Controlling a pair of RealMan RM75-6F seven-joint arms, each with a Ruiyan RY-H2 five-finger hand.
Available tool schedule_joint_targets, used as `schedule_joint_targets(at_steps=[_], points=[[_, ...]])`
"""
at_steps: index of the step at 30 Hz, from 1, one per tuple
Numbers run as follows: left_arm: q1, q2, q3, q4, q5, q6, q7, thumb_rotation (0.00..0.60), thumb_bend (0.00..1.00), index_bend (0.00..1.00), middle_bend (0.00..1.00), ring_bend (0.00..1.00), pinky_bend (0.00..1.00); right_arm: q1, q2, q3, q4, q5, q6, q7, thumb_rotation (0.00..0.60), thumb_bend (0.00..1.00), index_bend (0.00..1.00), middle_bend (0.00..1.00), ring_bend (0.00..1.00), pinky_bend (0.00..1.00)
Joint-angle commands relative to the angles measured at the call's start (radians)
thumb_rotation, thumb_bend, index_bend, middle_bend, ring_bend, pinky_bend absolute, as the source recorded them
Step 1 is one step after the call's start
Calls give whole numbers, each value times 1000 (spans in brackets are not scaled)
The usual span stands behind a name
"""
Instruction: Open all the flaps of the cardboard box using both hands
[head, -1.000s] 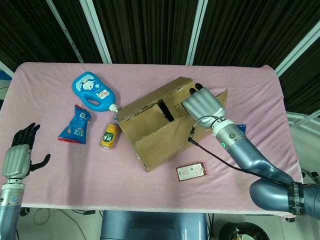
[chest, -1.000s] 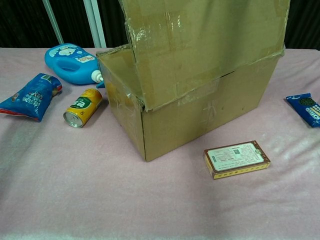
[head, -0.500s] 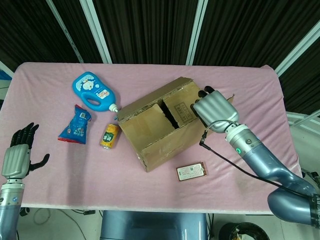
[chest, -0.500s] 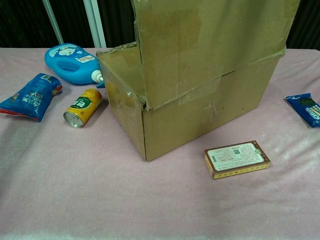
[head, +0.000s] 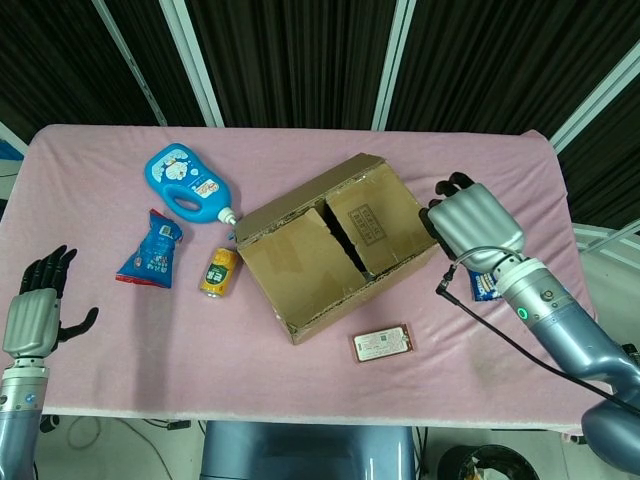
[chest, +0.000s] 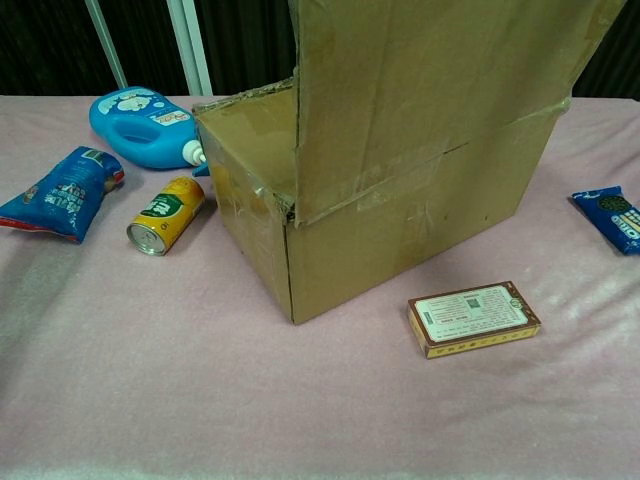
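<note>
The cardboard box (head: 320, 262) lies at an angle mid-table. In the chest view its near long flap (chest: 440, 90) stands raised above the box (chest: 400, 240). In the head view the right short flap (head: 375, 222) shows a printed label. My right hand (head: 475, 218) is just off the box's right end, back up and fingers bent down beside the raised flap's edge. Whether it grips the flap is hidden. My left hand (head: 38, 305) hovers at the table's left edge, fingers spread and holding nothing. Neither hand shows in the chest view.
A blue bottle (head: 185, 185), a blue snack bag (head: 150, 250) and a yellow can (head: 218, 272) lie left of the box. A small flat carton (head: 383, 344) sits in front of it. A blue packet (chest: 612, 218) lies at the right, under my right wrist.
My right hand has swung right, from on top of the box to beside its right end. The raised flap shifted rightward with it. The left hand barely moved.
</note>
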Motion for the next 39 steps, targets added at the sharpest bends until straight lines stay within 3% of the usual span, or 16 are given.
schedule_joint_targets(at_steps=[1,10,16,21,26,29,32,39], points=[[0,0,-1,-1,-1,-1,-1,600,265,0,0,0,0,-35,22,1,-17,-31,2,22,600,694,559,512,258,217],[1,1,0,-1,3,3,0,600,265,0,0,0,0,-149,37,-26,-39,-102,42,50,600,672,553,509,258,217],[-1,4,3,-6,23,11,15,600,265,0,0,0,0,-273,-32,-52,-18,-162,218,37,600,646,490,449,256,217],[-15,29,4,-40,36,-1,58,600,265,0,0,0,0,-414,-148,-91,22,-216,447,-29,600,552,303,280,169,212],[-40,60,-8,-77,39,-21,102,600,263,0,0,0,0,-497,-226,-113,63,-258,572,-62,600,455,100,111,40,208],[-64,84,-26,-105,41,-39,117,600,238,0,0,0,0,-543,-270,-121,92,-273,629,-53,600,422,12,32,1,207],[-106,114,-57,-145,44,-71,140,600,215,0,0,0,0,-595,-318,-126,131,-275,682,-21,600,414,0,13,0,207],[-315,186,-154,-263,4,-291,250,600,233,0,0,0,0,-704,-435,-140,283,-258,729,106,600,414,0,13,0,207]])
